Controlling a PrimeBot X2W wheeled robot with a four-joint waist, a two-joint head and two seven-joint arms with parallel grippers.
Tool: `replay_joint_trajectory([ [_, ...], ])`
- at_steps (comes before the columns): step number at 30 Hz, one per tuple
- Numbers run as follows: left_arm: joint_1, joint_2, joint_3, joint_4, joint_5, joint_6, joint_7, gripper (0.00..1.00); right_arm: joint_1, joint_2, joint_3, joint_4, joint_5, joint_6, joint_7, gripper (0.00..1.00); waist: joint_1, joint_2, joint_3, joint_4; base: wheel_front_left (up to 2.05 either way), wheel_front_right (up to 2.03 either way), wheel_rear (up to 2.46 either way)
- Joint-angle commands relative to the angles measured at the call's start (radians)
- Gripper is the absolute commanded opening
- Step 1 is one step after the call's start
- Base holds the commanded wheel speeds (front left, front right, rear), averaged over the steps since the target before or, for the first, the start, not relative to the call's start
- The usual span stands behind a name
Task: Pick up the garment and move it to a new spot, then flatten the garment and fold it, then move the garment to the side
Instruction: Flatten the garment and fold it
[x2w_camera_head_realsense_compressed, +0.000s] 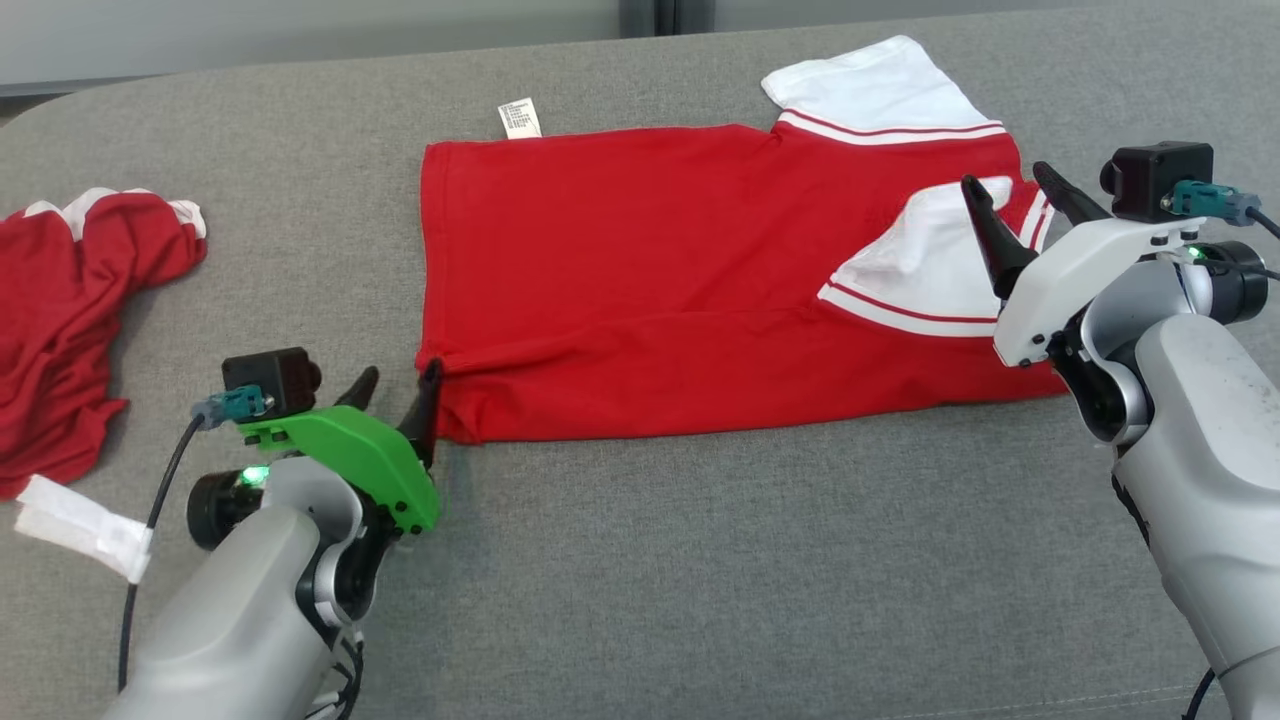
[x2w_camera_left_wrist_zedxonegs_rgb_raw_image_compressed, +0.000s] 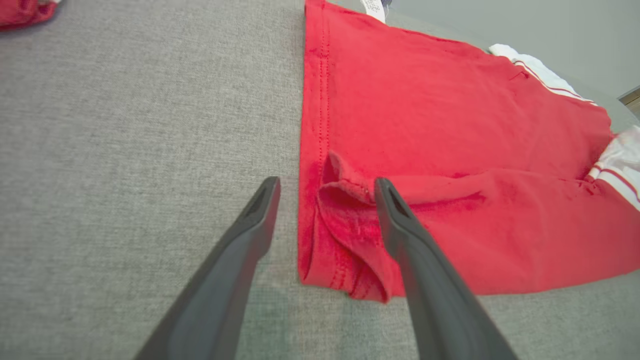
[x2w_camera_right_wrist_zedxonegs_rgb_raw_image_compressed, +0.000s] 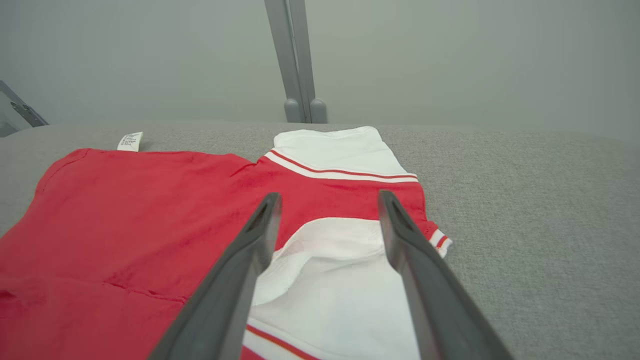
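Note:
A red garment (x2w_camera_head_realsense_compressed: 640, 260) with white, red-striped sleeves lies spread on the grey cloth surface, its near part folded over itself. My left gripper (x2w_camera_head_realsense_compressed: 400, 385) stands open at the garment's near left corner (x2w_camera_left_wrist_zedxonegs_rgb_raw_image_compressed: 345, 250), one finger on each side of the bunched hem, holding nothing. Over the folded white sleeve (x2w_camera_right_wrist_zedxonegs_rgb_raw_image_compressed: 330, 280) at the right end hovers my right gripper (x2w_camera_head_realsense_compressed: 1015, 200), also open and empty. A white label (x2w_camera_head_realsense_compressed: 519, 118) sticks out at the far edge.
A second red garment (x2w_camera_head_realsense_compressed: 70, 310) lies crumpled at the left edge, with white tape on my left arm's cable beside it. The grey surface (x2w_camera_head_realsense_compressed: 700, 560) stretches toward me. A pale wall and a grey post (x2w_camera_right_wrist_zedxonegs_rgb_raw_image_compressed: 295, 55) stand behind.

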Motion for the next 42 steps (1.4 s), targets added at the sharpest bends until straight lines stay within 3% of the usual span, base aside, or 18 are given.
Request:
replay_joint_trajectory([
  [1,0.025,0.025,0.000,0.006,0.020,0.025,-0.013,1.00,0.017,-0.010,0.004,-0.004,0.009,-0.001,-0.006,1.00,0.0000,0.0000,-0.016,-0.002,0.00,0.00,0.00],
  [6,0.083,0.067,-0.010,-0.033,0.064,0.120,-0.050,1.00,0.101,-0.043,-0.028,-0.036,-0.006,-0.001,0.090,1.00,0.0000,0.0000,-0.038,-0.012,0.00,0.00,0.00],
  [13,0.145,0.065,-0.036,-0.119,0.090,0.185,-0.059,1.00,0.242,-0.023,-0.160,-0.118,-0.079,-0.001,0.231,1.00,0.0000,0.0000,-0.033,-0.025,0.00,0.00,0.00],
  [20,0.093,0.025,-0.070,-0.089,0.114,0.189,-0.045,1.00,0.283,0.055,-0.283,-0.143,-0.184,-0.001,0.288,1.00,0.0000,0.0000,-0.014,-0.030,0.00,0.00,0.00],
  [33,0.035,-0.029,-0.101,0.077,0.104,0.152,0.012,1.00,0.240,0.117,-0.299,-0.046,-0.226,-0.001,0.340,1.00,0.0000,0.0000,0.021,-0.034,0.00,0.00,0.00],
  [34,0.042,-0.032,-0.105,0.089,0.098,0.146,0.021,0.76,0.240,0.119,-0.299,-0.034,-0.225,-0.001,0.344,1.00,0.0000,0.0000,0.022,-0.034,0.00,0.00,0.00],
  [35,0.056,-0.038,-0.111,0.105,0.087,0.131,0.035,0.00,0.237,0.118,-0.296,-0.020,-0.225,-0.001,0.347,0.00,0.0000,0.0000,0.021,-0.033,0.00,0.00,0.00],
  [42,0.120,-0.033,-0.088,0.079,0.053,0.088,-0.015,0.00,0.282,0.092,-0.336,-0.066,-0.214,-0.002,0.292,0.00,0.0000,0.0000,-0.018,-0.020,0.00,0.00,0.00],
])
